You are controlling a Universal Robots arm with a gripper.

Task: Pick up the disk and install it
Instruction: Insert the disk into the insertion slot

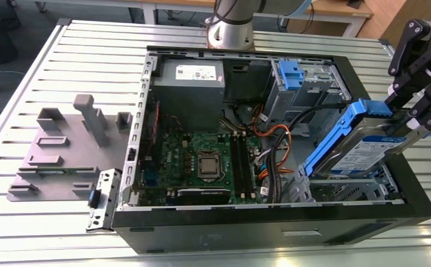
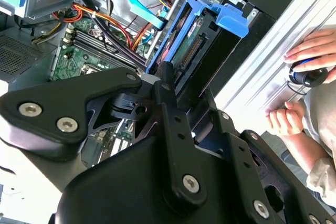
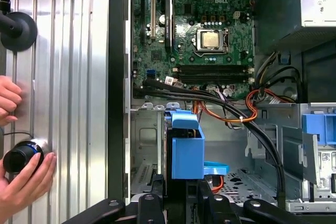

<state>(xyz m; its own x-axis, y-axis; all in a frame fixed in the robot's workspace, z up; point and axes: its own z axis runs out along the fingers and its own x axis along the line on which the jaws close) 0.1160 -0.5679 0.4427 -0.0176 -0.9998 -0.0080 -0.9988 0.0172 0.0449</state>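
Holding the disk (image 1: 364,146) up over the near right corner of the computer case (image 1: 275,222), at the exterior view's right, about upright on end, label side facing the exterior camera. Low end dipping toward the metal bay (image 1: 349,189) beneath it; touching it or just clear, hard telling. Not yet down in the bay, so not seated.

Gripping by the high end: end effector (image 1: 412,125) pressed together on the disk, pinching the blue bracket round its edges. In the first wrist view, bracket (image 3: 186,145) standing end-on straight ahead of the end effector (image 3: 181,195), with the open bay floor behind it.

Calling for squaring up the long sides of the bracket with the bay walls, a crooked entry probably wedging plastic against sheet metal. Needing a firm but not crushing pinch too, the bracket looking thin and likely flexing under load.

Watching the cables (image 1: 271,139) running just beside the bay on its left, the orange and black wires being the likeliest snag. Staying well apart from the grey box (image 1: 189,83) at the far left of the case and from the blue tab on its metal cage (image 1: 293,78) at the far side.

Minding also a person's hand (image 3: 23,182) resting on the desk (image 3: 63,77) just outside the case wall.
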